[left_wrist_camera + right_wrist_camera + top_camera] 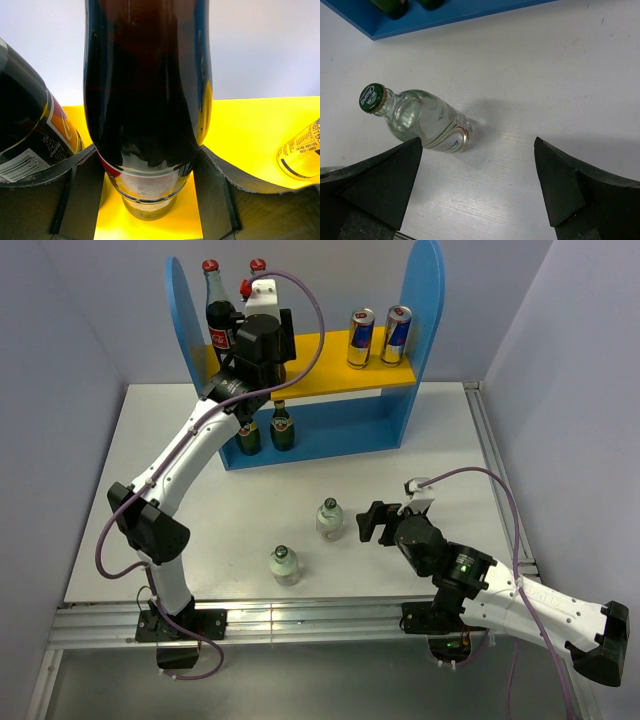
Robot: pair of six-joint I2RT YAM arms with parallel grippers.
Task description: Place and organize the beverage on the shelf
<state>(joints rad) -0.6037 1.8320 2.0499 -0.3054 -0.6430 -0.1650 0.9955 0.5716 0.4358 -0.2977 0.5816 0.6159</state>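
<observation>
White worktop [420,440] from above: the left end effector [252,295] clamps a cola bottle [257,265] at the shelf's [424,300] yellow board, beside a second cola bottle [217,310]; two cans [361,337] stand to the right. Left wrist: the dark bottle sits upright between both fingers [215,190]. Right wrist: the right end effector [477,185] is spread wide and empty, near a clear bottle [427,122].

Colour log, as I read it off the feeds:

- shelf [425,320]: blue side panels and base; upper board [330,375] yellow.
- first cola bottle [217,315]: near-black, red cap, red label with white script.
- second cola bottle [150,100]: same dark brown-black, red-and-white band low down.
- cans [361,337]: silver and blue with a red mark.
- small bottle [427,122]: clear, green cap with white lettering, white label edged with red and gold lines.
- table [450,440]: white.
</observation>
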